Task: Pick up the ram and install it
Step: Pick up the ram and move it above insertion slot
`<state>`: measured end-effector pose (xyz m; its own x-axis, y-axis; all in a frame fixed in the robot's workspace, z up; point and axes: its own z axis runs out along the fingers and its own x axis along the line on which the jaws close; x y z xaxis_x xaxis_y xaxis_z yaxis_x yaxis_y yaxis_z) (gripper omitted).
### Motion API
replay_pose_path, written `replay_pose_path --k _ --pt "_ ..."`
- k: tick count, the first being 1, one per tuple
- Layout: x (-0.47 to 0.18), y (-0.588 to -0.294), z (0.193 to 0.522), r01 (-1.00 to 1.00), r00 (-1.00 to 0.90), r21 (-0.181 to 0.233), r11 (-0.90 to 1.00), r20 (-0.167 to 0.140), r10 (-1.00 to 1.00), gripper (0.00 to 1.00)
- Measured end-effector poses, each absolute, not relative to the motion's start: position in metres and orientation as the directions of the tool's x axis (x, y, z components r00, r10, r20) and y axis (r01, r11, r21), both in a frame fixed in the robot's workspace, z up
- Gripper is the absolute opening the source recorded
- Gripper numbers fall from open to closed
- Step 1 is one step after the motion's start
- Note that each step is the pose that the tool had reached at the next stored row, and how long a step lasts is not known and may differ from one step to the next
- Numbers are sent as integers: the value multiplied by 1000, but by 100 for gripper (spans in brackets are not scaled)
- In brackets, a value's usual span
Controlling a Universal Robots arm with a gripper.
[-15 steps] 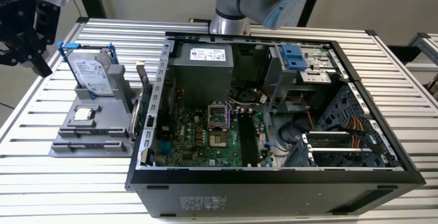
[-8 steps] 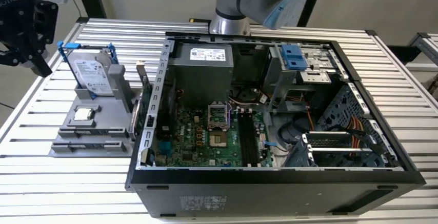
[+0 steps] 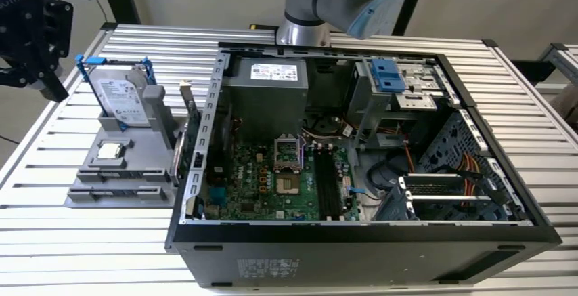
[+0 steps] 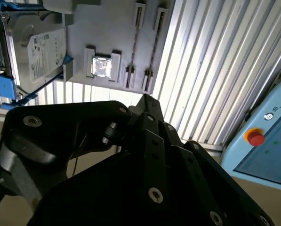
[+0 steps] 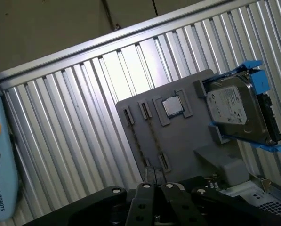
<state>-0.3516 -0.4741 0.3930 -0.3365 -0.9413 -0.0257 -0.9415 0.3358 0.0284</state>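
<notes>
The ram (image 5: 154, 137) shows as a thin dark strip standing on edge in the slot of the grey holder (image 5: 180, 143) closest to the small silver processor chip. In the second wrist view the ram (image 4: 136, 40) is the dotted dark line in that same slot. In the exterior view my black gripper (image 3: 51, 85) hangs high at the far left, off the table's edge and well apart from the holder (image 3: 122, 182). In both wrist views the gripper (image 5: 156, 181) (image 4: 147, 104) has its fingers drawn together with nothing between them. The motherboard's black slots (image 3: 323, 182) lie inside the open case.
A silver hard drive (image 3: 122, 96) in a blue bracket stands at the holder's back, with the processor chip (image 3: 110, 150) in front of it. The open computer case (image 3: 361, 242) fills the slatted table's middle. A blue-grey pendant with a red button (image 4: 256, 138) lies beside the table.
</notes>
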Motion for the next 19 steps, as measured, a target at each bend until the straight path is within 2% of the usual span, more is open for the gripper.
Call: replay_pose_path --k 19 --pt "-352 -474 393 -996 -86 23 85 -25 -996 0"
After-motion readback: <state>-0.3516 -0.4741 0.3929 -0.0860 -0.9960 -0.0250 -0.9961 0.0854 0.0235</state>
